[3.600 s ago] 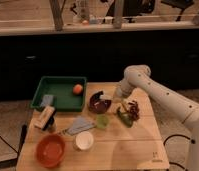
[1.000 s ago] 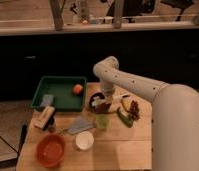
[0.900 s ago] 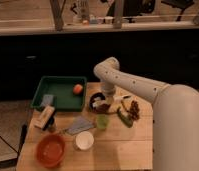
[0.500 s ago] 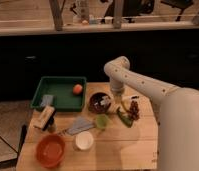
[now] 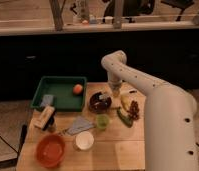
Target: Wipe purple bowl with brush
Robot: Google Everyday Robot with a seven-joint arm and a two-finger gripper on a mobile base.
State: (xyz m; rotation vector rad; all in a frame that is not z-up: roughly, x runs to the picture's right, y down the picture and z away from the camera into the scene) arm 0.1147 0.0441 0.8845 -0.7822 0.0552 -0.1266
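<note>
in the camera view the gripper (image 5: 111,93) hangs just above the far right rim of the purple bowl (image 5: 99,103), which sits mid-table beside the green tray (image 5: 58,80). a small pale shape at that rim looks like the brush (image 5: 104,95); the gripper is shut, but whether it is clamped on it cannot be told. the white cup (image 5: 84,141) and orange-red bowl (image 5: 50,150) stand well apart, nearer the front edge.

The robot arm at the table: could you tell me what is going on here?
The arm reaches down over the table, its gripper just above the back right rim of the purple bowl. The pale brush sits below it, over the bowl, so wiping seems under way. The green tray with an orange lies to the left.
</note>
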